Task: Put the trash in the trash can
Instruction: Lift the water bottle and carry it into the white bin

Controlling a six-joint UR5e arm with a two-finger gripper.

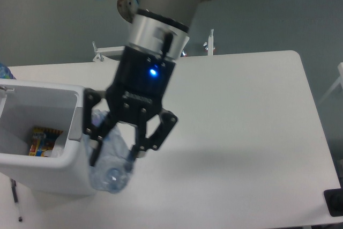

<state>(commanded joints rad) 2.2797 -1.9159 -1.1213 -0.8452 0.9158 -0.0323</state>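
The black two-finger claw (113, 151) is clenched around the clear plastic water bottle (109, 156), holding it lifted off the white counter (246, 132), blue cap end lowest. Just left of the claw, and partly behind the bottle, stands the white boxy plastic trash can (32, 162), its grey side tab (76, 124) facing the claw. Colourful wrappers (42, 139) lie inside the can.

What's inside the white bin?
Inside the trash can lies a colorful yellow-and-red wrapper near the bottom, with something pale beside it. The near wall hides the rest of the floor, and the pincer and bottle cover its right edge.
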